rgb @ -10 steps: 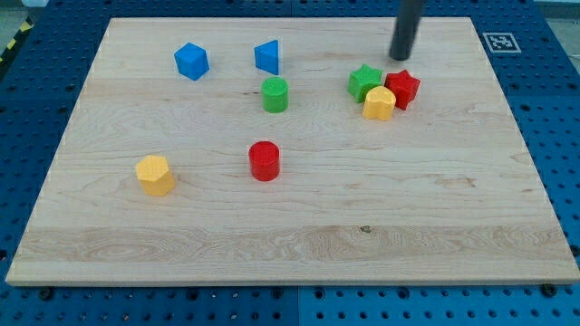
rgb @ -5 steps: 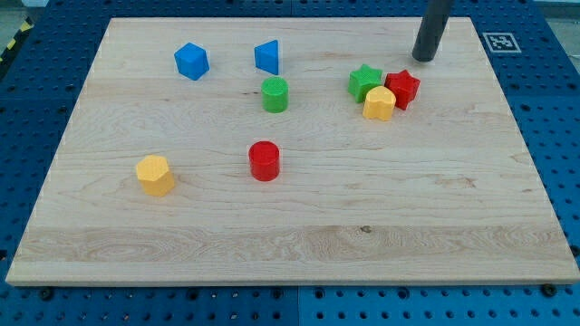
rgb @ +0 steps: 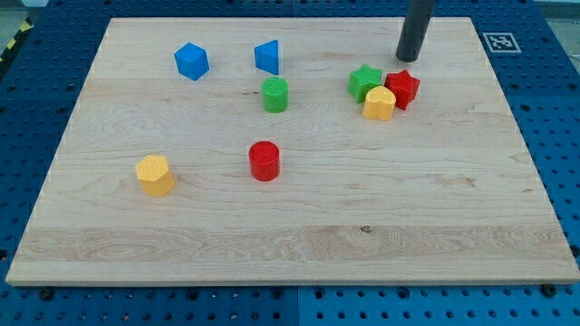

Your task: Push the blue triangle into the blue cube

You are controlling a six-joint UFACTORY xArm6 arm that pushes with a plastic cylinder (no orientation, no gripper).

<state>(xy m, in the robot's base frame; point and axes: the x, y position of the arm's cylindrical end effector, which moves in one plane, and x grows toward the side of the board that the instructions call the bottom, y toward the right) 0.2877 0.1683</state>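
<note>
two blue blocks wait near the board's top edge: the blue triangle (rgb: 266,56) sits apart to the right of the blue cube (rgb: 191,61). my tip (rgb: 407,60), a bare rod holding nothing, stands far right of the triangle, just behind the red star (rgb: 402,89). best approach: circle to the triangle's right face and push straight left.

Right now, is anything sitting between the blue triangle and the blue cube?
No. The board between the blue triangle and the blue cube is bare. My tip stands far to the view's right, just behind the red star.
</note>
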